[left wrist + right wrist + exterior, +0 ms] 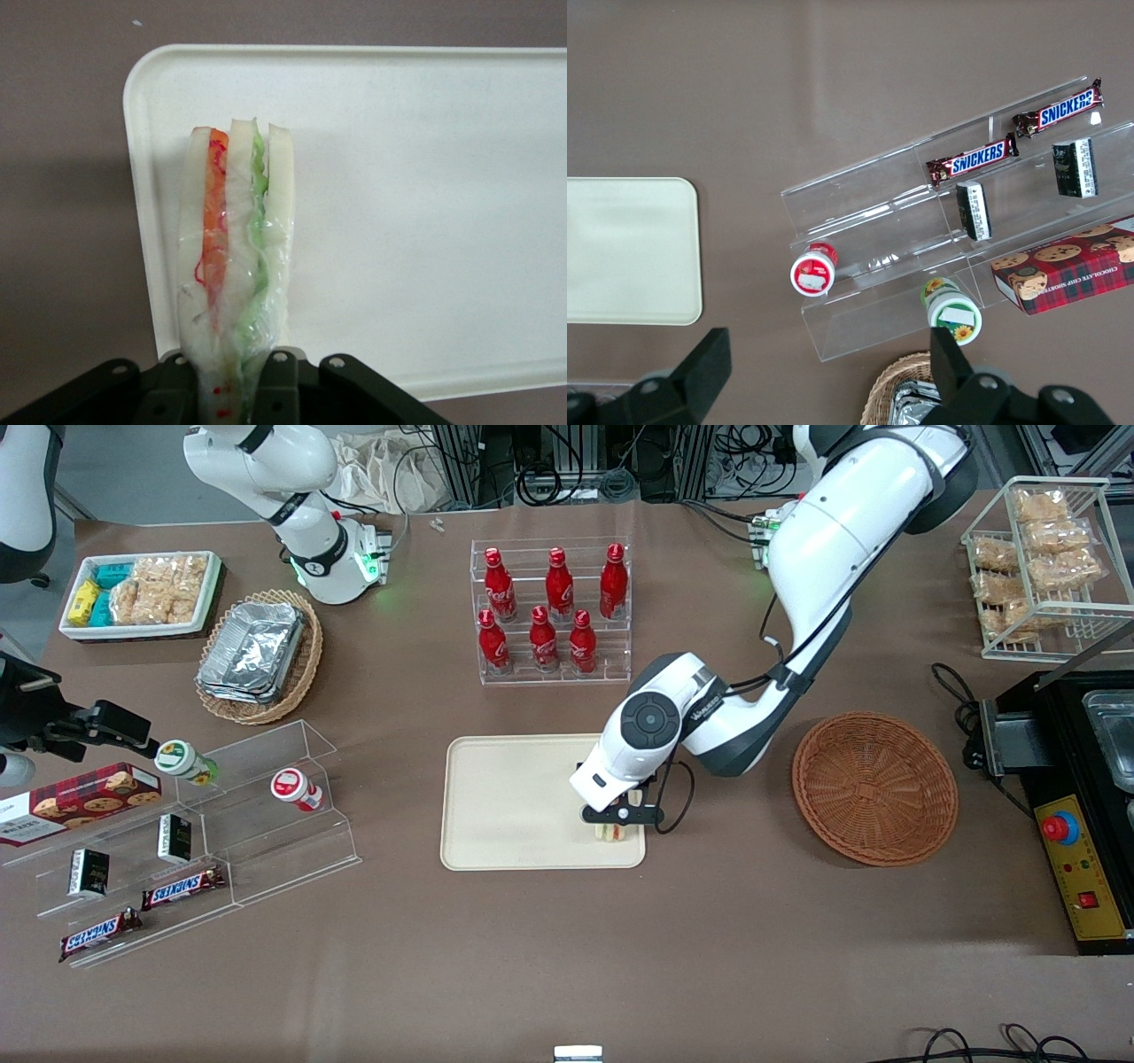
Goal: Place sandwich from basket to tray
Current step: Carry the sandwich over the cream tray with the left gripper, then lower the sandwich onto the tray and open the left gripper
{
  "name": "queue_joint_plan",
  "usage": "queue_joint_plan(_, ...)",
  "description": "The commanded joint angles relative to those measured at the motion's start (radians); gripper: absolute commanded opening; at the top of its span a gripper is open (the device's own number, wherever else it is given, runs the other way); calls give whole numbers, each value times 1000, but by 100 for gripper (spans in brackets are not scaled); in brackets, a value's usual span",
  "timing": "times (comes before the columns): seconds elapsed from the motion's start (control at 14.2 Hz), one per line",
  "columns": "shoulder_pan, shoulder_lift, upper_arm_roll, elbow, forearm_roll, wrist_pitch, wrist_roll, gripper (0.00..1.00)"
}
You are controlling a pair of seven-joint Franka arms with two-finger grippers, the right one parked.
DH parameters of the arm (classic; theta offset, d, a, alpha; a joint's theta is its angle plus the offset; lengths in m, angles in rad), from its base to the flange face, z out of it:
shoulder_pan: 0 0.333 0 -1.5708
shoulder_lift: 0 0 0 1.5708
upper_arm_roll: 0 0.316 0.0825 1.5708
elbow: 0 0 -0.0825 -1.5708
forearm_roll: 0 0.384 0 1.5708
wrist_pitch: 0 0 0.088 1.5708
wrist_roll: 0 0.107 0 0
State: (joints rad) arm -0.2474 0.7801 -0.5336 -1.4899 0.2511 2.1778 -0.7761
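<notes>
While the gripper [613, 821] pinches the sandwich [608, 832] on edge over the tray's [496, 806] lower right corner in the front view, an early release could tip it off the rim.

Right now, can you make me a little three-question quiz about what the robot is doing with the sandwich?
1. True or false: the sandwich is lying in the basket.
2. What is the gripper holding? A) a red bottle B) the sandwich C) a chocolate bar
3. Fill in: the gripper is over the ____.

Key:
1. False. The basket holds nothing, and the sandwich is in the gripper above the tray's corner nearest the basket.
2. B
3. tray
</notes>
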Motion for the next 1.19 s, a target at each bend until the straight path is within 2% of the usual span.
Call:
queue_joint_plan(0.0,-10,36,1,23,30,17,-28,0)
queue_joint_plan(0.07,-10,41,13,23,30,17,-25,0)
queue_joint_plan(0.21,-10,39,20,19,30,16,-12,12)
queue_joint_plan(0.28,-9,36,20,11,37,14,-12,25)
queue_joint_plan(0.35,-9,34,20,10,57,13,-25,77)
queue_joint_plan(0.42,-9,30,20,10,68,13,-26,100)
queue_joint_plan(0.63,-9,-16,18,10,68,-4,-44,100)
queue_joint_plan(0.77,-10,-80,14,8,65,-71,-145,100)
queue_joint_plan(1.05,3,-278,10,7,50,-240,-181,100)
queue_joint_plan(1.12,34,-316,9,5,46,-260,-178,100)
